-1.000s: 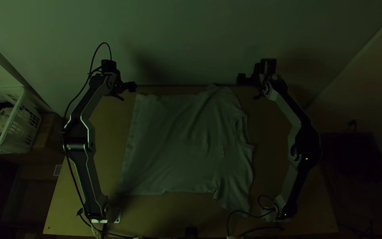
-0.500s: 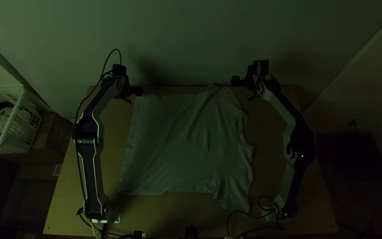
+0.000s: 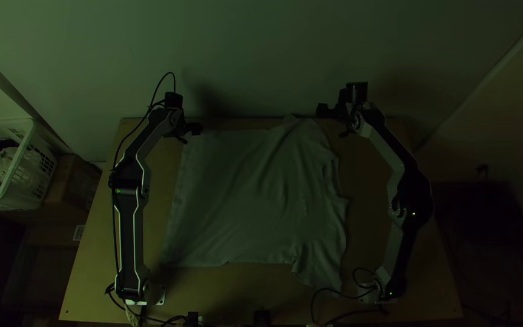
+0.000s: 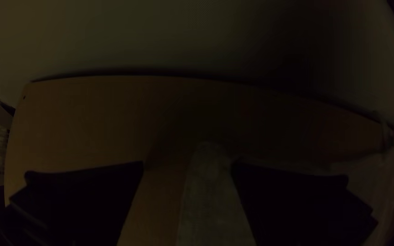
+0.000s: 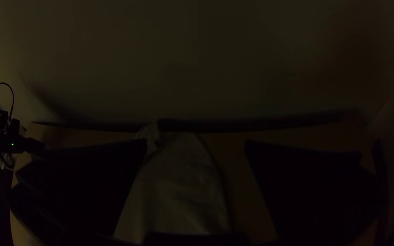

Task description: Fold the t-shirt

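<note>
Pinching too shallow could wreck things, tbh: the t-shirt is spread on the wooden table, its far left corner could be dropped by the left gripper (fingers apart), and the far sleeve missed by the right gripper, also parted.

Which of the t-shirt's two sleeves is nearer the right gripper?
The far sleeve, by the far edge of the table, is nearer the right gripper; the other sleeve lies toward the near edge.
</note>
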`<state>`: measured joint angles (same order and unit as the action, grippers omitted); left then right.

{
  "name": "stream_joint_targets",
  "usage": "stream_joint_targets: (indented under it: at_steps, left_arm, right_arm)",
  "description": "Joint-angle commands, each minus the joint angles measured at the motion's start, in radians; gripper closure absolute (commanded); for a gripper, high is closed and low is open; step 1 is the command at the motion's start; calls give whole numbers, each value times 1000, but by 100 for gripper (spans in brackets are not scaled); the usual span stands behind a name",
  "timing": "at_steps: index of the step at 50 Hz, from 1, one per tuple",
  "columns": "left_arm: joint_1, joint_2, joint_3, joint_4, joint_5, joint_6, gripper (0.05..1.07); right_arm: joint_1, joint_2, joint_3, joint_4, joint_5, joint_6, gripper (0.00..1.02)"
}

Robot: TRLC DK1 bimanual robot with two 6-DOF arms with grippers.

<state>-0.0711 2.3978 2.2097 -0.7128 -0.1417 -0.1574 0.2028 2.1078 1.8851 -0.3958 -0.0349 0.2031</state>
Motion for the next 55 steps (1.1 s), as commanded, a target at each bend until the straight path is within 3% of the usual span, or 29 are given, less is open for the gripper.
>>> stream_joint_targets:
  at_steps: [1, 4, 8, 10, 21, 25, 36, 47, 51, 55]
  left_arm:
    - [1, 41, 16, -5, -15, -1, 33]
    - [-1, 43, 15, -5, -19, 2, 55]
    - [-1, 38, 16, -1, -24, 1, 93]
    - [1, 35, 15, 3, -24, -1, 105]
    - [5, 9, 12, -1, -24, -16, 104]
    - [5, -6, 10, -5, -24, -16, 104]
    - [4, -55, -4, -27, -22, -16, 104]
    - [4, -94, -22, -45, -22, -18, 104]
    - [5, -100, -22, -50, -22, -18, 104]
    - [5, -104, -22, -50, -22, -18, 104]
  right_arm:
    - [10, 11, 0, -5, -2, 28, 4]
    - [12, 14, 0, -5, -2, 32, 4]
    - [15, 26, 5, -5, -2, 35, 4]
    - [15, 35, 11, -5, -2, 35, 4]
    - [17, 96, 66, -15, -2, 47, 4]
    - [18, 144, 128, -63, -2, 47, 10]
    - [24, 328, 398, -250, 0, 58, 10]
    - [35, 377, 414, -239, 0, 84, 10]
    - [37, 389, 414, -239, 4, 87, 19]
    - [37, 403, 414, -242, 9, 85, 19]
